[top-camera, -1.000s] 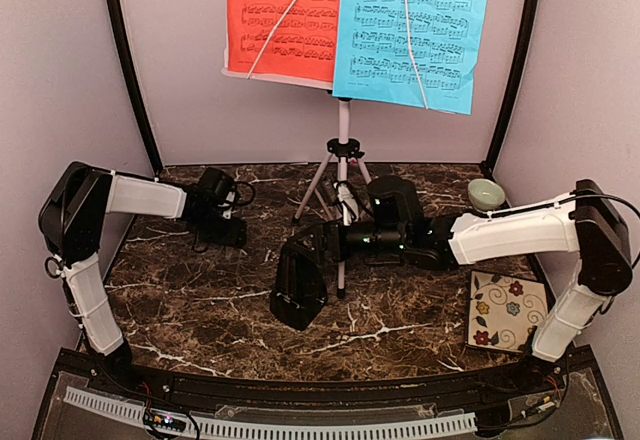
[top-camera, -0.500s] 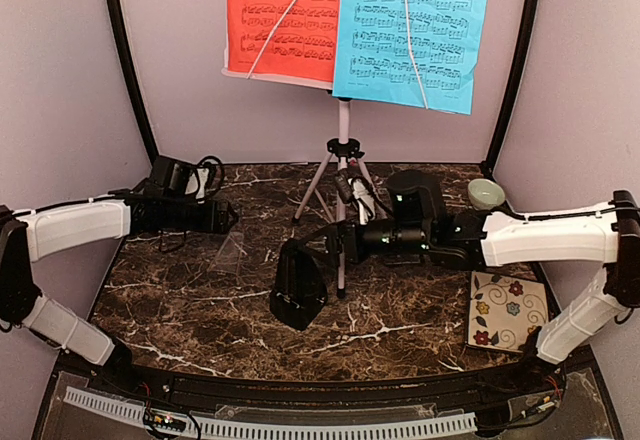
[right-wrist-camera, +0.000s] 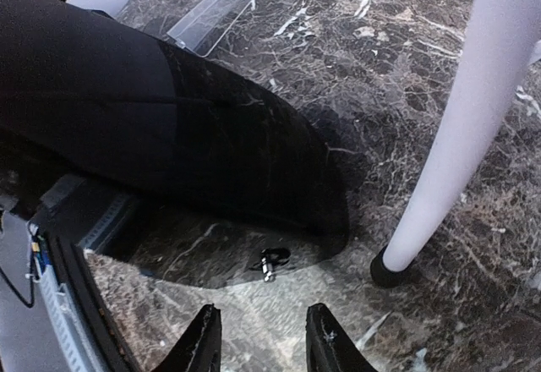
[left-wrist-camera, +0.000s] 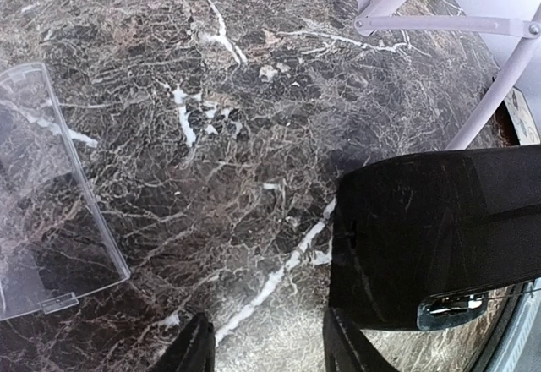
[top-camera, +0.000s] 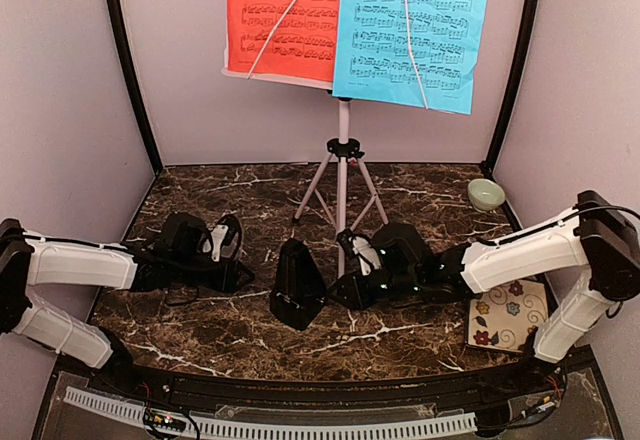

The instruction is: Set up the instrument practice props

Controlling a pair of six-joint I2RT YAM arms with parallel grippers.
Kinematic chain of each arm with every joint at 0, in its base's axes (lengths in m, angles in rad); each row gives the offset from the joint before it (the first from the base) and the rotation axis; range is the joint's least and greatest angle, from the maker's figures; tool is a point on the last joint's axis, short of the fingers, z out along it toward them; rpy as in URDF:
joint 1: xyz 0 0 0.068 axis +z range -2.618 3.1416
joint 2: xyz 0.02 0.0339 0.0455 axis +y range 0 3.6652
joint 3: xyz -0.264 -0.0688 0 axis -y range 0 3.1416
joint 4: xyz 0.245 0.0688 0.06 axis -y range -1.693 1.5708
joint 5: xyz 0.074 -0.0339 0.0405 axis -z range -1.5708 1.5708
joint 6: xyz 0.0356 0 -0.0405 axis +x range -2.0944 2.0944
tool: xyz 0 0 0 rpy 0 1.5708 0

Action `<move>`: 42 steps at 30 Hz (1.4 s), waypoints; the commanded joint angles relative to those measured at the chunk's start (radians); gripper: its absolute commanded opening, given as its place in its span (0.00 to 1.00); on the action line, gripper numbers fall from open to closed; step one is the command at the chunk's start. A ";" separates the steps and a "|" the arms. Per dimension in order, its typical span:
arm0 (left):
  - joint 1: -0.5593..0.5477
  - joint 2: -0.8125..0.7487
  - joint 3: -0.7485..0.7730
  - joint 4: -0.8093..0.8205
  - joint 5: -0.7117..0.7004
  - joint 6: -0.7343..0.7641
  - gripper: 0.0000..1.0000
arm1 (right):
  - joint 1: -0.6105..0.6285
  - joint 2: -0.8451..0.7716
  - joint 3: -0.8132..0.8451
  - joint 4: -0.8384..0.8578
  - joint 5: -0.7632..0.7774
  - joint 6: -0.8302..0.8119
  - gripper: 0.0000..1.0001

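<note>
- The metronome [top-camera: 298, 285] stood upright on the table [top-camera: 200, 330], apex up and long axis vertical. It was just in front of the music stand [top-camera: 343, 150] and apart from the stand's feet.
- Its clear cover [left-wrist-camera: 42, 194] was off. The cover lay flat on the marble on the metronome's left side, apart from the body.
- The left gripper [left-wrist-camera: 266, 347] was low over the table between the cover and the metronome. Its jaws were parted over bare marble and gripped nothing.
- The right gripper [right-wrist-camera: 262, 342] was low on the metronome's right side, facing its base. Its jaws were likewise parted and empty.
- The metronome therefore sat between the two grippers, and both were near it.
- Judgement: turning the metronome's body to face front was the next step. The left arm was nearer the cover, and the right arm was placed to steady the body.
- The red page [top-camera: 280, 20] and the cyan-blue page [top-camera: 415, 30] sat side by side on the stand's desk.
</note>
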 commanded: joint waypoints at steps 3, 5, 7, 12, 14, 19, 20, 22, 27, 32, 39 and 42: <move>-0.049 0.028 -0.039 0.135 0.011 -0.035 0.42 | 0.006 0.103 0.099 0.027 0.067 -0.036 0.30; -0.057 0.034 -0.045 0.150 0.010 -0.038 0.40 | 0.004 0.121 0.118 0.021 0.082 -0.050 0.29; -0.063 0.039 -0.050 0.165 0.008 -0.041 0.39 | 0.002 0.136 0.135 0.017 0.093 -0.061 0.29; -0.078 0.049 -0.061 0.197 0.014 -0.047 0.38 | -0.015 0.178 0.177 0.022 0.097 -0.080 0.29; -0.084 0.052 -0.069 0.219 0.019 -0.055 0.38 | -0.024 0.192 0.192 0.029 0.092 -0.087 0.29; -0.110 0.065 -0.079 0.257 0.023 -0.070 0.36 | -0.048 0.231 0.249 0.043 0.085 -0.104 0.31; -0.116 0.069 -0.084 0.271 0.022 -0.078 0.36 | -0.056 0.241 0.267 0.045 0.076 -0.107 0.32; -0.124 0.085 -0.086 0.297 0.023 -0.095 0.36 | -0.066 0.259 0.304 0.053 0.048 -0.115 0.33; -0.158 0.113 -0.088 0.332 -0.001 -0.135 0.33 | -0.069 0.255 0.344 0.074 -0.002 -0.125 0.37; -0.164 0.099 -0.114 0.357 -0.044 -0.176 0.32 | -0.069 0.200 0.321 0.049 0.003 -0.126 0.40; -0.164 0.067 -0.120 0.339 -0.108 -0.166 0.33 | -0.058 0.058 0.191 0.088 -0.012 -0.118 0.60; -0.165 0.069 -0.111 0.326 -0.116 -0.159 0.33 | -0.040 0.028 0.150 0.122 -0.039 -0.140 0.73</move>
